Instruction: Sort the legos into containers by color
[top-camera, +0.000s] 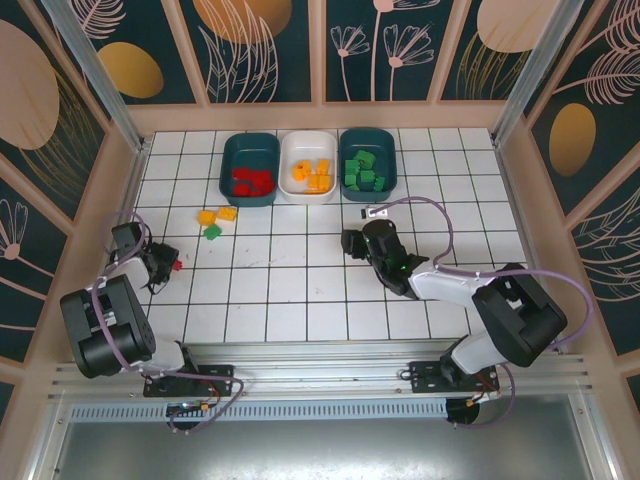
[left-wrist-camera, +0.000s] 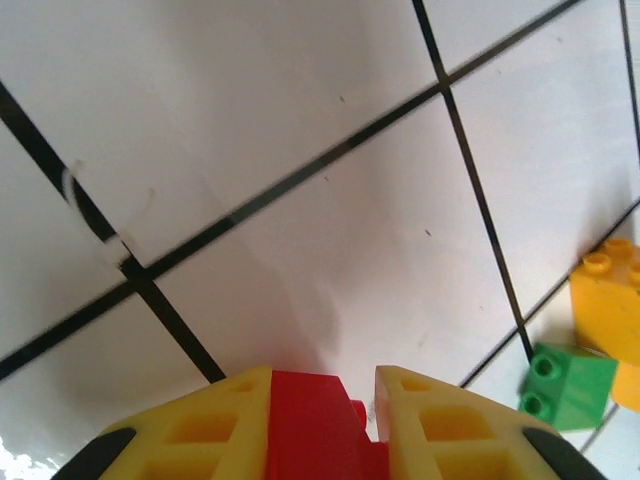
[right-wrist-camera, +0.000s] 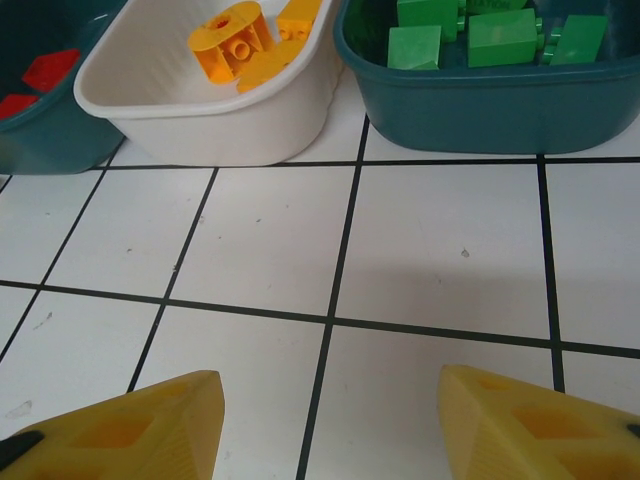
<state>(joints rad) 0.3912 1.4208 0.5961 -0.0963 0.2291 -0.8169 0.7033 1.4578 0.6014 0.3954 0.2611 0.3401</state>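
My left gripper (top-camera: 166, 265) is low over the table at the left, shut on a red lego (top-camera: 176, 265). In the left wrist view that red lego (left-wrist-camera: 310, 420) sits between the yellow fingers (left-wrist-camera: 200, 430). Two yellow-orange legos (top-camera: 217, 215) and a green lego (top-camera: 212, 232) lie loose just beyond it; the green lego (left-wrist-camera: 568, 385) and a yellow-orange lego (left-wrist-camera: 610, 300) are also at the right edge of the left wrist view. My right gripper (top-camera: 352, 243) stands open over bare tiles with nothing between its fingers (right-wrist-camera: 150, 425).
Three containers stand in a row at the back: a teal tray (top-camera: 228, 165) holding red legos, a white tray (top-camera: 287, 160) holding yellow-orange legos, and a teal tray (top-camera: 392, 160) holding green legos. The white tray (right-wrist-camera: 230, 130) and the green-filled tray (right-wrist-camera: 480, 105) lie just ahead of the right gripper.
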